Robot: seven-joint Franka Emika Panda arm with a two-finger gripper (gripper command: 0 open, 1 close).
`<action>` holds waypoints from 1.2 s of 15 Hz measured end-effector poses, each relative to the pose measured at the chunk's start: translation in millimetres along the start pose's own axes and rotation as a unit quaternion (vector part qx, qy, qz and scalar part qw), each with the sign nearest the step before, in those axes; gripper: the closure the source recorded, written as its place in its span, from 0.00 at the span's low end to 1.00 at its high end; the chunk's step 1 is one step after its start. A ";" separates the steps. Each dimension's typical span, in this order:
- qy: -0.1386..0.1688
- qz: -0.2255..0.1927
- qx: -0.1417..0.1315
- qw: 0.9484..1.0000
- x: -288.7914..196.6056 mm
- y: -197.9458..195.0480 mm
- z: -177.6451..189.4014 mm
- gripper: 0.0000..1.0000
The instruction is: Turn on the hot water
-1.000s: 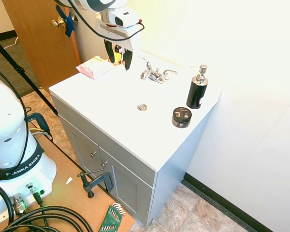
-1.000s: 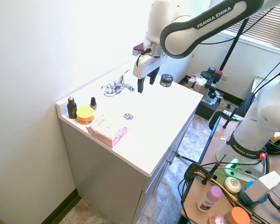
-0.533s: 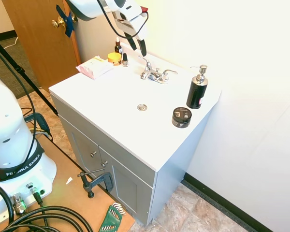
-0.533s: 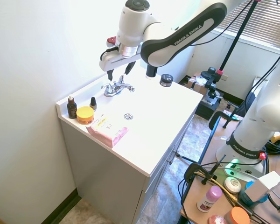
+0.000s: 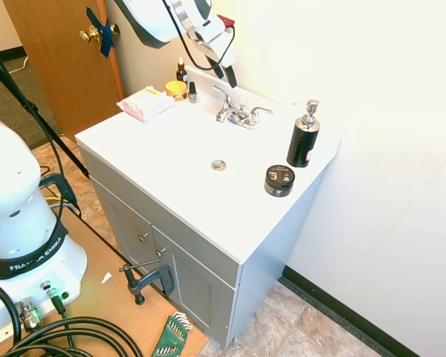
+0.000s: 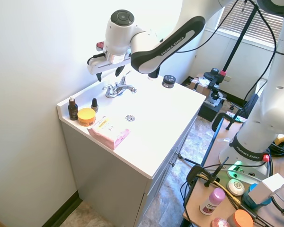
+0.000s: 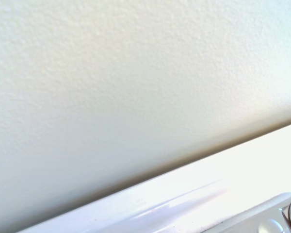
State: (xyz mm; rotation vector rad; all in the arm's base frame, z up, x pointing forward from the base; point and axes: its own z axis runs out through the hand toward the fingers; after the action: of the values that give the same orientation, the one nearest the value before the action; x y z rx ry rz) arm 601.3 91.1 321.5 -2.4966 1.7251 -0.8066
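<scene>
The small chrome faucet (image 5: 238, 114) stands at the back of the white vanity top (image 5: 156, 141), its two lever handles out to the sides. No water runs from the spout. My gripper (image 5: 224, 73) hangs open just above and behind the faucet's left side, close to the wall, holding nothing. In the second exterior view the gripper (image 6: 110, 73) has its two dark fingers spread above the faucet (image 6: 118, 88). The wrist view shows mostly wall, the white backsplash edge and a sliver of chrome faucet (image 7: 288, 221).
A black pump bottle (image 5: 303, 137) and a black round jar (image 5: 279, 180) stand right of the faucet. A pink box (image 5: 145, 103), a yellow jar (image 5: 176, 88) and small dropper bottles (image 5: 182, 72) sit at the left rear corner. The drain (image 5: 218, 164) lies mid-basin.
The gripper has swung from over the basin back and to the faucet's far side, tilting toward the wall. It stays open; the faucet handles have not moved.
</scene>
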 end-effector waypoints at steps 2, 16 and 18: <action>-0.002 0.002 -0.008 1.000 -3.3 1.1 9.7 0.00; -0.038 0.046 -0.055 0.997 -6.8 61.7 6.9 0.00; -0.036 0.053 -0.054 0.997 0.9 65.8 2.1 0.00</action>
State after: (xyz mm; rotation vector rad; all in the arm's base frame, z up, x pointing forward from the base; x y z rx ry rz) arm 544.9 63.7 301.4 -2.4406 1.9055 -0.6243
